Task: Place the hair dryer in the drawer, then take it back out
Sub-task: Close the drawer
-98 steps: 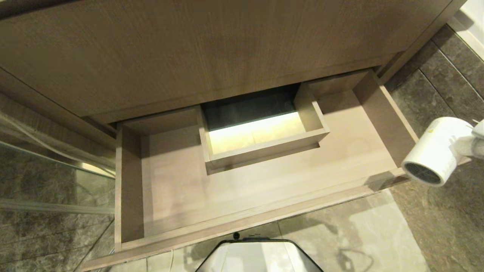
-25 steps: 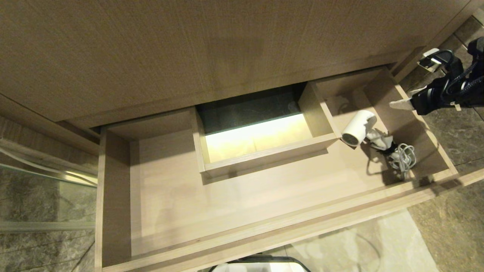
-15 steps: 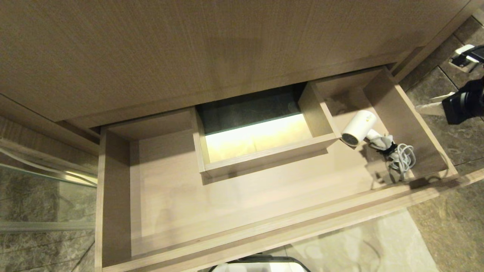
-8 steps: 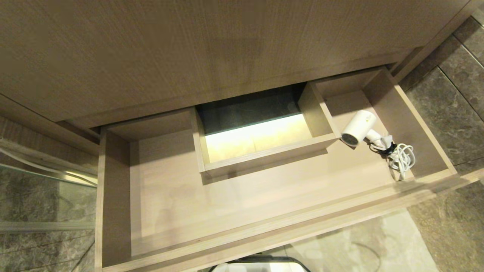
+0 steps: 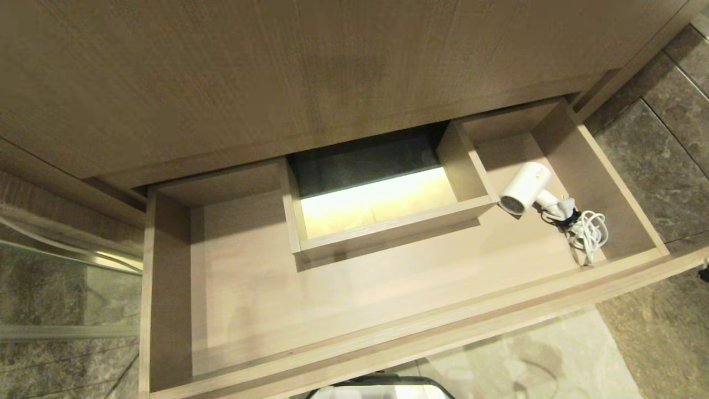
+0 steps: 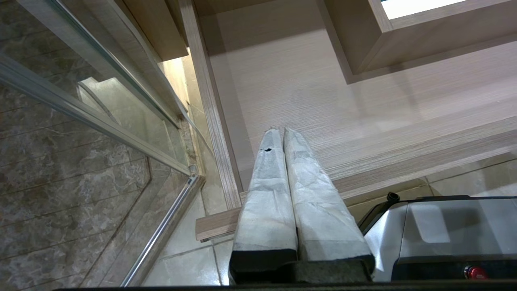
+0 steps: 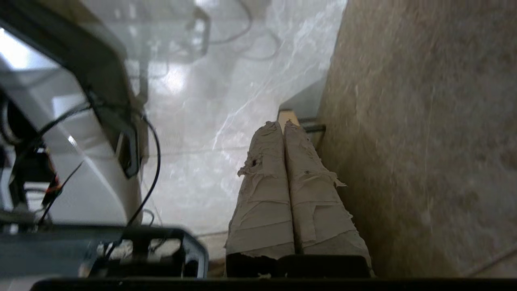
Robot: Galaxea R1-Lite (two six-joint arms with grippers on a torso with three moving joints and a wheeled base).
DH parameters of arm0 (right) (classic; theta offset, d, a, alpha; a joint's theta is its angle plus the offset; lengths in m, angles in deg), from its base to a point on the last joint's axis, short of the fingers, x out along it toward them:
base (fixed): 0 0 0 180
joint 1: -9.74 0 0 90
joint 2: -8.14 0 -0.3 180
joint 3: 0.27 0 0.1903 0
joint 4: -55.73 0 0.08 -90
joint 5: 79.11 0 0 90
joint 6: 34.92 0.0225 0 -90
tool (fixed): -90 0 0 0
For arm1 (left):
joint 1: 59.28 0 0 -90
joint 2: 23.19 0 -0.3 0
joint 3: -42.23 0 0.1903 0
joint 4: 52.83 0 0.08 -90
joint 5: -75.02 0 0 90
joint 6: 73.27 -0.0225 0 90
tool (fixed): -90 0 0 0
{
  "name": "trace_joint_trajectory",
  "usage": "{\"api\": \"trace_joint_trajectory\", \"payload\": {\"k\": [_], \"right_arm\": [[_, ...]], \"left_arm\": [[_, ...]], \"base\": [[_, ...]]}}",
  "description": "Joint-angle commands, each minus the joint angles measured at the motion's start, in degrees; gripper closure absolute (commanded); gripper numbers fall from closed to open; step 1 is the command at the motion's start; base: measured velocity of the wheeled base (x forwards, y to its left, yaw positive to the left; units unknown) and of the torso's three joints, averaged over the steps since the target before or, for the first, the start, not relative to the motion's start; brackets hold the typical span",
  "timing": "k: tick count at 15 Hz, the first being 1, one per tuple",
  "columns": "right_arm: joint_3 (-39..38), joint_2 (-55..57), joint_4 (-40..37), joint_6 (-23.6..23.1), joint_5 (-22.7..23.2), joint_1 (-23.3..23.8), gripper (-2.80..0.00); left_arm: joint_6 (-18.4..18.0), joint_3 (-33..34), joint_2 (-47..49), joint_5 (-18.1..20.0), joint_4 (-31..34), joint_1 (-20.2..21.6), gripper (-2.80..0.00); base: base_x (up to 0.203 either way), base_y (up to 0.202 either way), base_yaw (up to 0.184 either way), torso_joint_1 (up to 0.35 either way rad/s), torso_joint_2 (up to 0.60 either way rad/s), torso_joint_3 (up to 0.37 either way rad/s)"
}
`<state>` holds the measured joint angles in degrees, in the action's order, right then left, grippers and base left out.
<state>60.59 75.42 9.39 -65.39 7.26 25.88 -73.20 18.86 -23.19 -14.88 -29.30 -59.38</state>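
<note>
White hair dryer (image 5: 526, 186) in drawer (image 5: 388, 332), clear of right hand (image 7: 282, 125)

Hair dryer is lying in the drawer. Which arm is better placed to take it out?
Probably the right. The hair dryer lies at the drawer's right end; the left end effector is shut by the near left corner.

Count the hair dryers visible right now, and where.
1. The hair dryer lies inside the open drawer, at its right end, beside the boxed cutout. None elsewhere in view.
</note>
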Motion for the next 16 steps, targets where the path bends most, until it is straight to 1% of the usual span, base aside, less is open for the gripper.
{"api": "trace_joint_trajectory", "payload": {"k": [1,4,6,10,14,16], "right_arm": [[-2.55,5.32,5.99,-0.16,0.07,-0.05,0.00],[-2.79,10.23,13.17,-0.11,0.70,-0.06,0.00],[-2.35,12.09,16.54,-0.11,1.52,-0.06,0.00],[-0.97,14.01,19.55,-0.11,1.52,-0.06,0.00],[1.36,16.69,20.51,-0.05,1.56,-0.06,0.00],[1.57,17.18,23.58,0.07,1.86,-0.09,0.00]], "left_arm": [[0.01,0.00,0.00,-0.01,0.02,0.01,0.00],[0.01,0.00,0.00,-0.01,0.02,0.01,0.00],[0.01,0.00,0.00,-0.01,0.02,0.01,0.00],[0.01,0.00,0.00,-0.01,0.02,0.01,0.00],[0.01,0.00,0.00,-0.01,0.02,0.01,0.00],[0.01,0.00,0.00,-0.01,0.02,0.01,0.00]], "base": [[0.000,0.000,0.000,0.000,0.00,0.000],[0.000,0.000,0.000,0.000,0.00,0.000],[0.000,0.000,0.000,0.000,0.00,0.000],[0.000,0.000,0.000,0.000,0.00,0.000],[0.000,0.000,0.000,0.000,0.00,0.000],[0.000,0.000,0.000,0.000,0.00,0.000]]}}
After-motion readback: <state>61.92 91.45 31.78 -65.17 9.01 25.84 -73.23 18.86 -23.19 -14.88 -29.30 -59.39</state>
